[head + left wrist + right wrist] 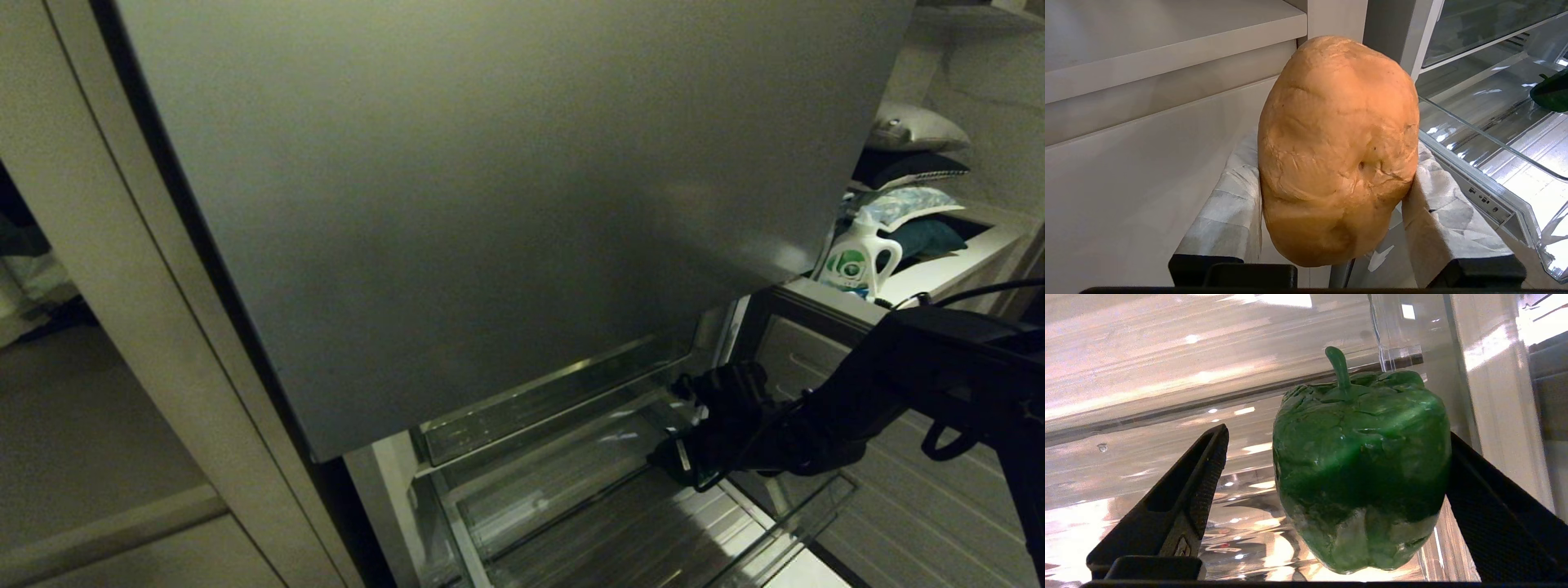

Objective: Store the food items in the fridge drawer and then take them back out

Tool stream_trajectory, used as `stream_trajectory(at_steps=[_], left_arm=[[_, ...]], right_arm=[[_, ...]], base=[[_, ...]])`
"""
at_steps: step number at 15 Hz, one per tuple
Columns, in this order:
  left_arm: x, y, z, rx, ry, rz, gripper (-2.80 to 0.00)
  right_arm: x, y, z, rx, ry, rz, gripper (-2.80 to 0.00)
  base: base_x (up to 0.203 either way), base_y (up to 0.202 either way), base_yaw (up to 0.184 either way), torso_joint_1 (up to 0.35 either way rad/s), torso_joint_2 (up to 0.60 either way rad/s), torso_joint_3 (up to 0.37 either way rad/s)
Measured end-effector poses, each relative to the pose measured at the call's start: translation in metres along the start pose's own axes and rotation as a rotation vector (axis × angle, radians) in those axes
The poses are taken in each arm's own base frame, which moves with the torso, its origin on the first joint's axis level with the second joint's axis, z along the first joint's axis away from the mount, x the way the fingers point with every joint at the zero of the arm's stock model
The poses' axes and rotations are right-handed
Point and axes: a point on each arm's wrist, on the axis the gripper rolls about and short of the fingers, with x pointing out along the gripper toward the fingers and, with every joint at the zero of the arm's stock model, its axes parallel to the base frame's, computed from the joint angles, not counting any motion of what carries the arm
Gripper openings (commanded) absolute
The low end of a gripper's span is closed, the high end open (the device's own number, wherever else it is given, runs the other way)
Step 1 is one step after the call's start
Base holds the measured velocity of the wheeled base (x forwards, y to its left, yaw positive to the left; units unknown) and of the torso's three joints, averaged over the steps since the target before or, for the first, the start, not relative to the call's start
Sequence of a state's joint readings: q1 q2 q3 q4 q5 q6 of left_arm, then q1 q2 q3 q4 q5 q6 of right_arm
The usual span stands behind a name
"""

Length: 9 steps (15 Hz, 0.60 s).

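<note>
Food items are found at two places relative to the fridge drawer (571,506): the green pepper (1361,469) is seen down inside it, and the bread roll (1337,149) is held just outside its clear front lip. The right gripper (694,425) is reached into the drawer with its jaws spread to their widest; one finger is set well apart from the pepper, while the other lies right against it, so the pepper is judged to be released, or not yet gripped, though whether it rests on the ribbed floor cannot be told. The left gripper (1331,192) is closed on the bread roll between its cloth-padded fingers (1231,196), presumably so that the soft loaf is kept waiting beside the drawer while the right arm works. The pepper is seen as glossy, dark green and lobed, with a short upright stem and pale scuffing low on its skin. The roll is seen as orange-tan, lumpy and creased, with a small dimple. Above the drawer, the grey door panel (490,204) is seen.
</note>
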State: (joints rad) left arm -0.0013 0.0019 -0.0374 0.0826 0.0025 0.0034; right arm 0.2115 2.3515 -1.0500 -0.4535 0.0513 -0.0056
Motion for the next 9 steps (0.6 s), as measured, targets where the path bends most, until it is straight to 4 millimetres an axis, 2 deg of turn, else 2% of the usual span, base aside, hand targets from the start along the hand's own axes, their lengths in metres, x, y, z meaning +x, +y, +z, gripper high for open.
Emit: stream_trajectory(at_steps=[9], left_arm=[[0.0, 0.0, 0.0, 0.0, 0.0, 0.0, -2.8]], right_arm=[[-0.0039, 0.0053, 0.0022, -0.011, -0.009, 0.02, 0.0]], base=[[0.0, 0.0, 0.0, 0.0, 0.0, 0.0]])
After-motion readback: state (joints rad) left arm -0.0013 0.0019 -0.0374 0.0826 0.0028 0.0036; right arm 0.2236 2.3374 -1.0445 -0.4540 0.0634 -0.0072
